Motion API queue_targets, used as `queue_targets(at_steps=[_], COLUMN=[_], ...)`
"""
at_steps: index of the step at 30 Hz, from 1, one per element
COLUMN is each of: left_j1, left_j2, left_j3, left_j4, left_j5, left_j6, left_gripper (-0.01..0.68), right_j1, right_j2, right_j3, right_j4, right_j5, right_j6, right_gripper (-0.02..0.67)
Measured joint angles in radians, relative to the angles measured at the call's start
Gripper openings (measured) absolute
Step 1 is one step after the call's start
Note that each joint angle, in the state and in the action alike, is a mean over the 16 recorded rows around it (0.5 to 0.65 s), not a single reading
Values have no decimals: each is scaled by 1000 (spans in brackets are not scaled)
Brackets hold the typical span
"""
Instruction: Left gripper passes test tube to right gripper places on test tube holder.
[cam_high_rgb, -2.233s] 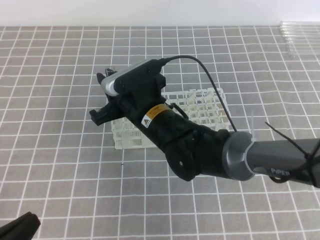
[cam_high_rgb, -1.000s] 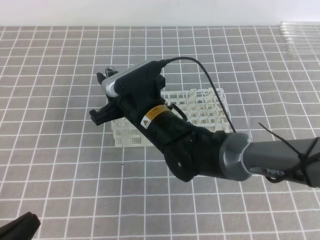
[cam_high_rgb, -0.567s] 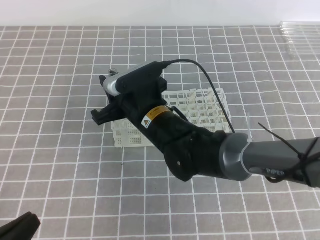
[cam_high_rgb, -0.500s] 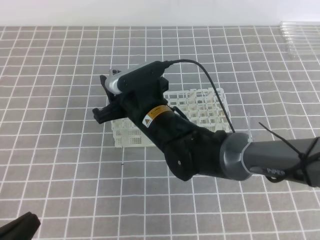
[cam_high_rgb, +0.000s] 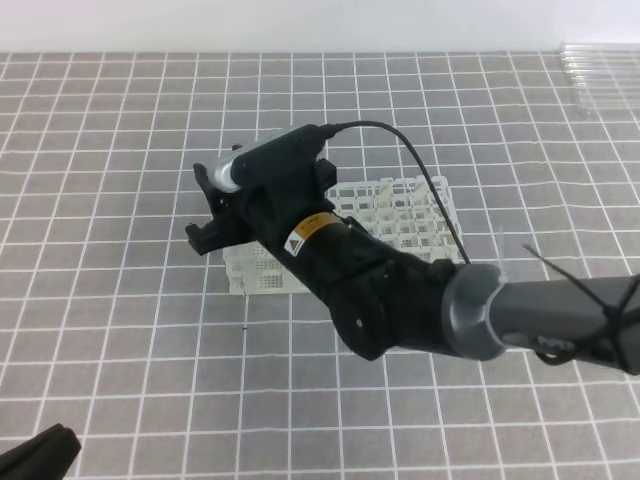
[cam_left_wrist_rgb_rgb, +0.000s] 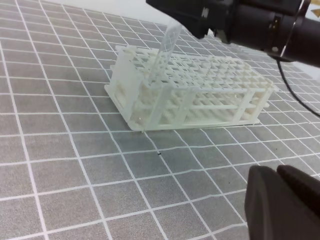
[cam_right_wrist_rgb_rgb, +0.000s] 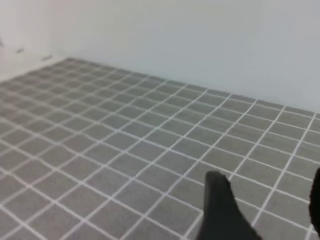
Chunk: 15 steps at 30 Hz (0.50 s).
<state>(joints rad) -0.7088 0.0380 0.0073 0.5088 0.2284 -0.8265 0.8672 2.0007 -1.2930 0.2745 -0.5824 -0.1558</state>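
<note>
The white test tube holder (cam_high_rgb: 400, 215) stands mid-table, also seen in the left wrist view (cam_left_wrist_rgb_rgb: 210, 95). A clear test tube (cam_left_wrist_rgb_rgb: 162, 55) leans in a hole at its near-left corner, its upper end reaching the black right gripper (cam_high_rgb: 205, 205) that hangs over that end. In the right wrist view the right gripper (cam_right_wrist_rgb_rgb: 270, 210) has its fingers (cam_right_wrist_rgb_rgb: 220, 205) far apart with no tube between them. The left gripper (cam_high_rgb: 38, 453) rests low at the front left, away from the rack. Only a black block of the left gripper (cam_left_wrist_rgb_rgb: 282, 205) shows in its own view.
Several spare clear tubes (cam_high_rgb: 600, 70) lie at the back right edge. A black cable (cam_high_rgb: 420, 165) loops from the right arm over the rack. The thick right arm (cam_high_rgb: 520, 320) crosses the right half of the grey tiled table.
The right gripper head has drifted slightly right and tilted, so less of its silver housing shows. The left gripper and the rack have stayed put.
</note>
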Motion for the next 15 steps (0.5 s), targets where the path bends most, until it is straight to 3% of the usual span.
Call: queue_targets(at_steps=[6,15], left_j1=[0,0], left_j2=[-1,0], left_j3=[-2,-2], left_j4=[0,0], left_j5=[2,2], left_j6=[0,0], left_gripper=[0,-1], right_j1=[0,1], right_j2=[-92,-373], right_j3=[3,111], right_j4=[2,3], right_j5=[150,340], right_j6=[-59,-131], right_gripper=[297,107])
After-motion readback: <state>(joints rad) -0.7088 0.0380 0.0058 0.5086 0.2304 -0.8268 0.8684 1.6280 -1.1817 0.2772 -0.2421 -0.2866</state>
